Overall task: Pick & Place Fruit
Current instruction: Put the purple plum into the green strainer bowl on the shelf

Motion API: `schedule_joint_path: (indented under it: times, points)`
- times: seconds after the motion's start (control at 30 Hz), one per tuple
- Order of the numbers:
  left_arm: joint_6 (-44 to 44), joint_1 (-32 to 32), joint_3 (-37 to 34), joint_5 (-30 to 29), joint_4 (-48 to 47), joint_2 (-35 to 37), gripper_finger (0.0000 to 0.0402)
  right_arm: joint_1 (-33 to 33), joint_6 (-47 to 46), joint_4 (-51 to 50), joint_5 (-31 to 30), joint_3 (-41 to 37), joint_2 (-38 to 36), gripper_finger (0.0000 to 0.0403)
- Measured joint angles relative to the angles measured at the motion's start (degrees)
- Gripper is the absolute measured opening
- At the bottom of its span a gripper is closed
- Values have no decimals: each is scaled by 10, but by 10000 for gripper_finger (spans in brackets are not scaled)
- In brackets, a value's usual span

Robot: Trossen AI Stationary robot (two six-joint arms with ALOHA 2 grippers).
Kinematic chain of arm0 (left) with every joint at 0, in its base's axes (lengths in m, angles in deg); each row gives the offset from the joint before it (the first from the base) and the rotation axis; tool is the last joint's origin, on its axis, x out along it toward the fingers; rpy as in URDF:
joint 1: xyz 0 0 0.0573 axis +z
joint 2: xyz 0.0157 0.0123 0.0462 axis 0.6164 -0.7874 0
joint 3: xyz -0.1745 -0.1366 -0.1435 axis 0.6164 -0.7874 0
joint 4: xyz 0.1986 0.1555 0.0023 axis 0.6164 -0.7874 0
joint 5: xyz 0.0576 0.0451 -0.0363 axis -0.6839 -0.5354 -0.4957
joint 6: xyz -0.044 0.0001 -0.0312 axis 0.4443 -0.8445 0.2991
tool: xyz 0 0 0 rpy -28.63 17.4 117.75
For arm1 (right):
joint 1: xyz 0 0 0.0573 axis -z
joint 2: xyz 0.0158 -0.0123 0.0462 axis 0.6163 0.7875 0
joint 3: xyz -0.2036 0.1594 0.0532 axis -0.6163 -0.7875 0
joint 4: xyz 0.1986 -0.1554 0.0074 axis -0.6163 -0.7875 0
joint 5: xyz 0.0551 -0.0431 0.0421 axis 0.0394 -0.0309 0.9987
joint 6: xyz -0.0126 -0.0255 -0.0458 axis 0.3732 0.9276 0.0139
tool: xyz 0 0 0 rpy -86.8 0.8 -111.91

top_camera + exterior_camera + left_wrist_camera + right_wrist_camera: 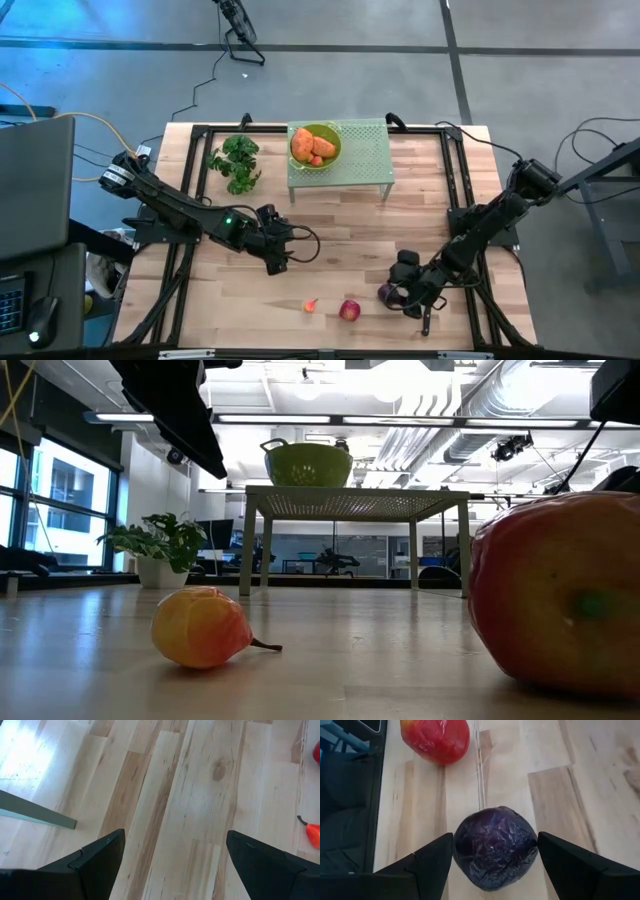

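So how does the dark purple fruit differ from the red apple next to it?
The purple plum is dark and near black; the red apple is bright red with a yellowish patch. The plum sits between the fingers of the right end effector, while the apple lies free on the wooden table. From above, the plum is nearer the table's right edge, the apple nearer the middle. Both are small, rounded and glossy.
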Motion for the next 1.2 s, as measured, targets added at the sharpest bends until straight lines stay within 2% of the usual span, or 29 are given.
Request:
schedule_joint_path:
  times: [0.87, 0.97, 1.2]
  points:
    - [4, 0, 0, -1, 2, 0, 342, 6, 1, 17, 7, 0, 0, 286]
    - [4, 0, 0, -1, 2, 0, 342, 6, 0, 17, 10, 0, 0, 301]
    - [4, 0, 0, -1, 2, 0, 342, 5, 16, 6, 11, 0, 0, 374]
